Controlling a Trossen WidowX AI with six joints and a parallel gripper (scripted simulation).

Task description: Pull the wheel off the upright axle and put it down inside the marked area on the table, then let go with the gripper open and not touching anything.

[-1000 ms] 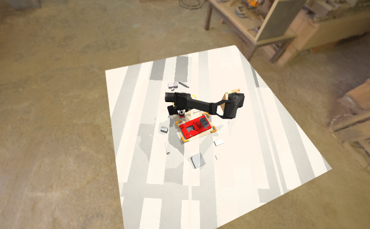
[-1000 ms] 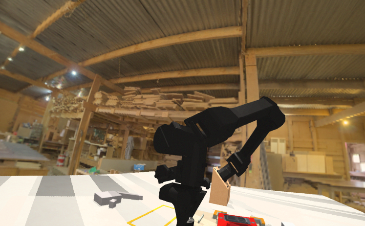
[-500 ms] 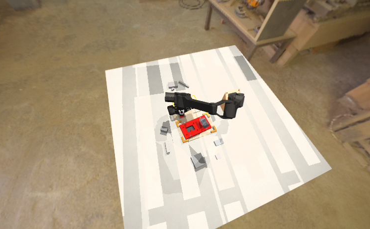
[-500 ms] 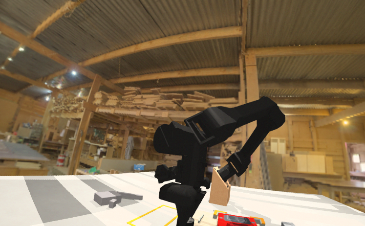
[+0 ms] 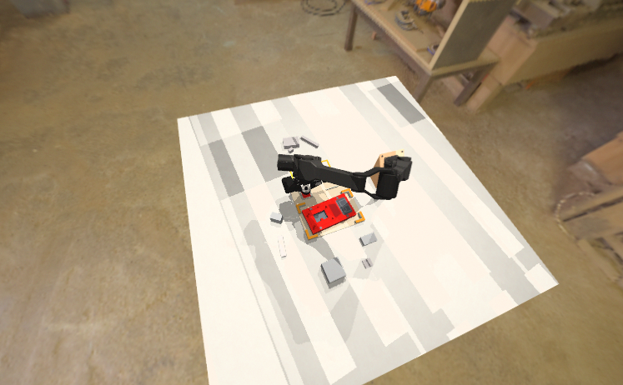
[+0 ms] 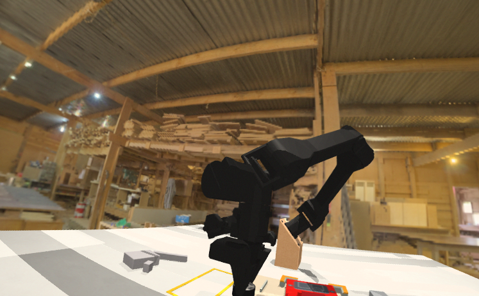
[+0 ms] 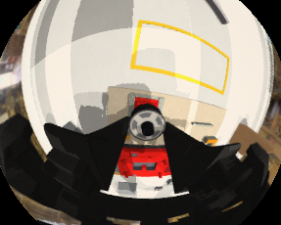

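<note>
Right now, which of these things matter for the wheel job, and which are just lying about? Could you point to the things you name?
For the job:
- wheel [image 5: 303, 187] [image 7: 156, 118], in the pincer [image 5: 305, 189] [image 7: 147, 121]
- yellow outline [image 6: 191, 281] [image 7: 181, 76]

Just lying about:
- red board [image 5: 334, 209] [image 6: 309, 290] [image 7: 146, 158]
- large grey block [image 5: 333, 270]
- small grey block [image 5: 276, 217]
</note>
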